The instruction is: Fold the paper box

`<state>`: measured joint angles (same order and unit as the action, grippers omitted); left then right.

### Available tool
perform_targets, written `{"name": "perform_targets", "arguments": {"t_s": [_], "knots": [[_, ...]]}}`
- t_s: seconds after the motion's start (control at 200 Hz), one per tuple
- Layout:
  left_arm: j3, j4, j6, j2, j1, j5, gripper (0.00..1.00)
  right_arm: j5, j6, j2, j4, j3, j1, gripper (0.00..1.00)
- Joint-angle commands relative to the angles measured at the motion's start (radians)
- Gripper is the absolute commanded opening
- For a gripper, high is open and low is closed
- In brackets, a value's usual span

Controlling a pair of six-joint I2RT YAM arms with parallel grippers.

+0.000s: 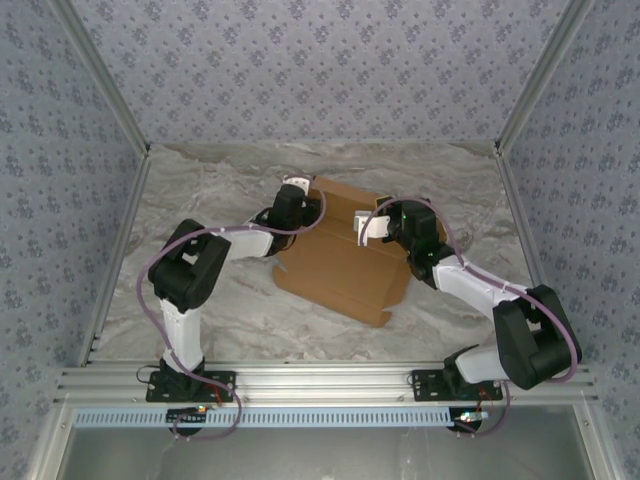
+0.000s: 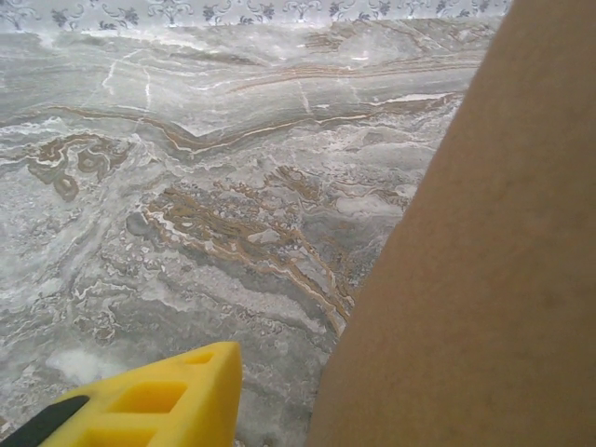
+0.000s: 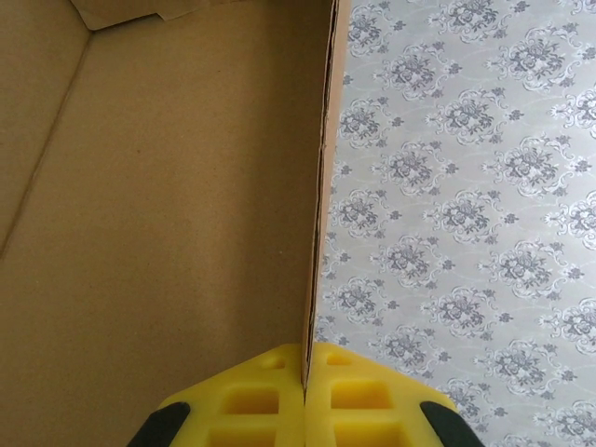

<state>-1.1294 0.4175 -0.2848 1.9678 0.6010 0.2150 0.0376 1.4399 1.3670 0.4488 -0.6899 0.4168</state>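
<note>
Paper box (image 1: 340,262) sat at centre of table (image 1: 200,310), partly folded. Right gripper (image 3: 304,372) pinched raised wall edge. Left gripper (image 1: 296,187) beside far-left flap, part open. Step likely: raising walls. Next: left needs flap hold.

No readable text, label, brand, number or sign anywhere in room. Paper box (image 1: 340,265): plain tan cardboard, unprinted on every face seen. Walls (image 1: 300,60): repeating grey floral pattern, no lettering. Table (image 1: 200,190): marbled grey-brown surface, no markings.
</note>
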Motion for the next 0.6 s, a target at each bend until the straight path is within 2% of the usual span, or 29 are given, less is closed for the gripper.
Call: {"name": "perform_targets", "arguments": {"t_s": [0.0, 0.315, 0.39, 0.595], "knots": [[-0.047, -0.077, -0.065, 0.032, -0.009, 0.154, 0.39, 0.009, -0.001, 0.012, -0.065, -0.013, -0.003, 0.00], [-0.119, -0.151, -0.123, 0.054, 0.033, 0.248, 0.34, 0.016, -0.001, 0.015, -0.071, -0.011, 0.002, 0.00], [-0.103, -0.102, -0.108, 0.047, 0.035, 0.207, 0.37, 0.020, -0.001, 0.015, -0.071, -0.014, 0.001, 0.00], [-0.006, 0.021, -0.019, -0.017, 0.025, 0.035, 0.54, 0.025, -0.006, 0.015, -0.073, -0.020, -0.003, 0.00]]}}
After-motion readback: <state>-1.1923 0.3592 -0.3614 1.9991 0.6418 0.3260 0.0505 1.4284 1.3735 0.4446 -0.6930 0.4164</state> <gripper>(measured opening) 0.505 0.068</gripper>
